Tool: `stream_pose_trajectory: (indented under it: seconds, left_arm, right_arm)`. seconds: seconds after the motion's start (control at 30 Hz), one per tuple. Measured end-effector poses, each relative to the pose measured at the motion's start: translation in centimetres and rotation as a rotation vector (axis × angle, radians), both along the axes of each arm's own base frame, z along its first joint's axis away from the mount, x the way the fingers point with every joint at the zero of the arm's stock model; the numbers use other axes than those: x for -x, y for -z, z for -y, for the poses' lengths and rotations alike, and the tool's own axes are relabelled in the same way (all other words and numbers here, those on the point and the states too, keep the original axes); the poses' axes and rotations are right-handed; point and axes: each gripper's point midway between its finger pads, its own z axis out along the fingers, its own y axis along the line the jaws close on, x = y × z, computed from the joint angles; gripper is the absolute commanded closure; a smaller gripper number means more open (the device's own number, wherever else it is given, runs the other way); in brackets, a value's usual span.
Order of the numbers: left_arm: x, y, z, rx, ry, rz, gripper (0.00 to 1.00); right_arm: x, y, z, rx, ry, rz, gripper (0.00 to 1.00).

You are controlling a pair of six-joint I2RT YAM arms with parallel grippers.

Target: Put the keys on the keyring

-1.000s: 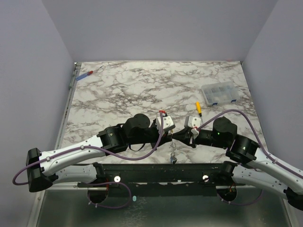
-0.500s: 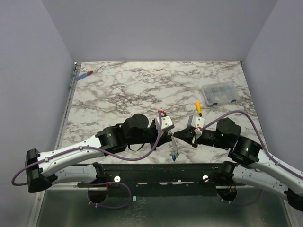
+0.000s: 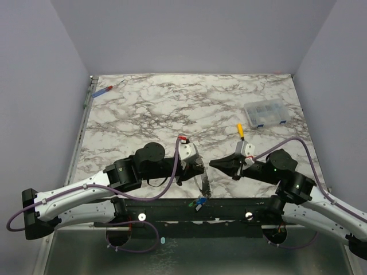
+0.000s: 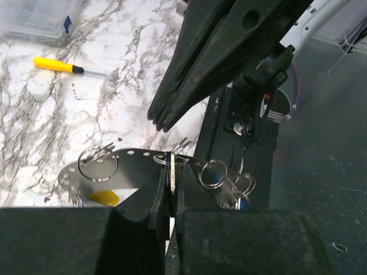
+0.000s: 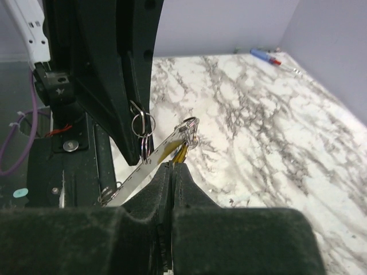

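Left wrist view: left end effector (image 4: 169, 172) tight on the keyring (image 4: 123, 153), right end effector (image 4: 159, 117) closed, empty, nearby.

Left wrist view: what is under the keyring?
A yellow key shows under the keyring; a blue key hangs lower right. Their blades are mostly hidden behind the left end effector, which is shut on the keyring.
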Motion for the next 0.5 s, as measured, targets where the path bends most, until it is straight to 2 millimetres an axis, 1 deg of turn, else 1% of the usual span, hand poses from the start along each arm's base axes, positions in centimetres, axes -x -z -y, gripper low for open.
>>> stream_pose_trajectory:
  seconds: [0.07,0.13,0.17,0.3,0.33,0.37,0.43,0.5]
  left_arm:
    - [0.0,0.1,0.0,-0.004,-0.002,-0.01,1.0]
    - [0.1,0.3,0.0,-0.008,-0.005,-0.019,1.0]
    - [0.1,0.3,-0.1,-0.012,-0.007,-0.023,1.0]
    - [0.0,0.8,-0.2,-0.03,-0.019,-0.038,1.0]
    - [-0.1,0.9,-0.2,-0.036,-0.026,-0.04,1.0]
    - [-0.3,1.1,-0.2,-0.044,-0.034,-0.042,1.0]
    - [-0.5,1.5,-0.3,-0.057,-0.049,-0.046,1.0]
    - [-0.9,1.9,-0.4,-0.075,-0.073,-0.049,1.0]
  right_arm:
    - [-0.2,0.9,-0.4,0.013,0.002,-0.03,0.99]
    - [-0.5,1.4,-0.7,0.024,0.01,-0.047,0.99]
    - [-0.7,1.6,-0.7,0.028,0.018,-0.053,0.97]
    - [-1.1,1.7,-0.6,0.035,0.044,-0.063,0.7]
    - [-1.2,1.5,-0.5,0.036,0.051,-0.065,0.64]
    - [-1.2,1.3,-0.4,0.035,0.057,-0.064,0.6]
    - [-1.3,0.9,-0.3,0.032,0.065,-0.063,0.55]
    - [-1.3,0.7,-0.1,0.034,0.072,-0.066,0.53]
